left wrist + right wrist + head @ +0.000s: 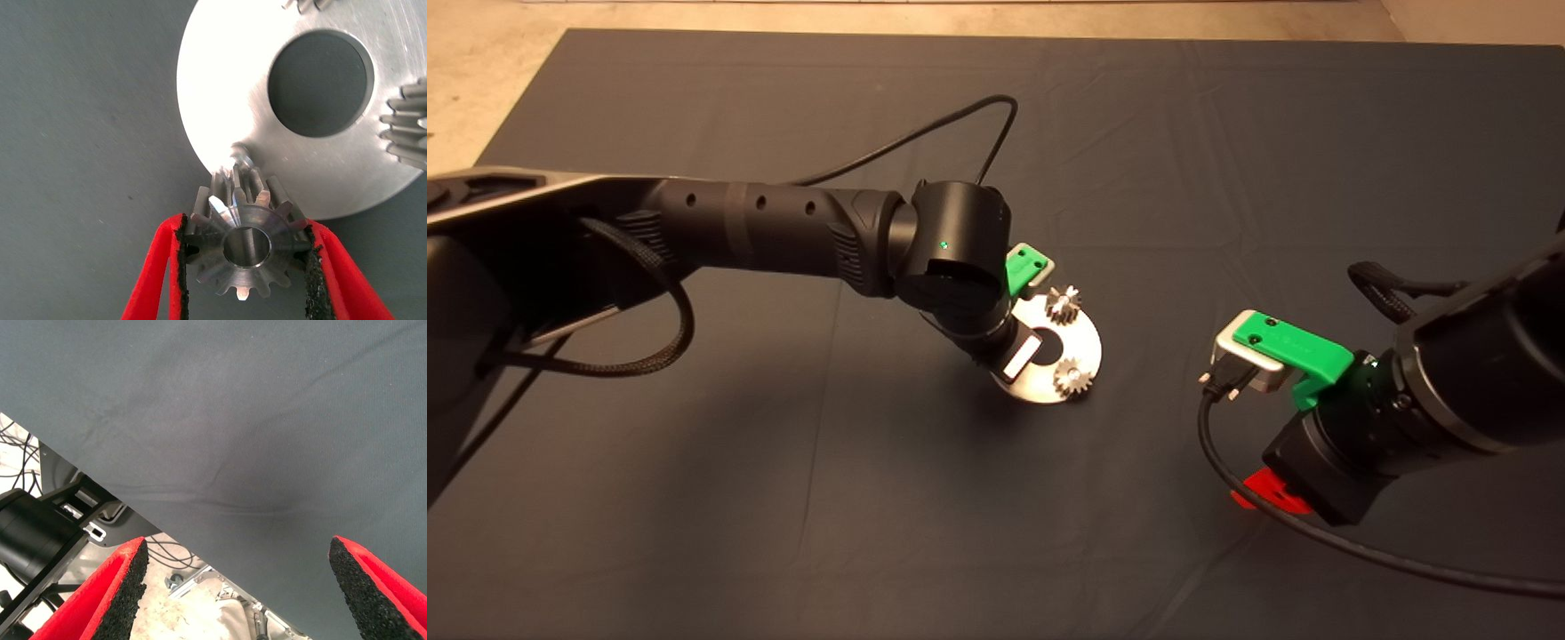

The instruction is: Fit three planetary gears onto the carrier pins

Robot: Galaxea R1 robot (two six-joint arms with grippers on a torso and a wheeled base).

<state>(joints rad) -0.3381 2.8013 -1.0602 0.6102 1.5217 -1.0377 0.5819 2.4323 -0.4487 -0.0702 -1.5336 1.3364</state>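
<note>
Third planetary gear (245,248), nearest my lens, sat clenched in my left pincer (245,267) beside the last bare carrier pin (240,157) on the disc (220,100); I judged bore must centre over pin before lowering; right pincer (237,587) idle, released.

A dark mat (783,498) carries only the silver disc (1083,342) near its middle.
</note>
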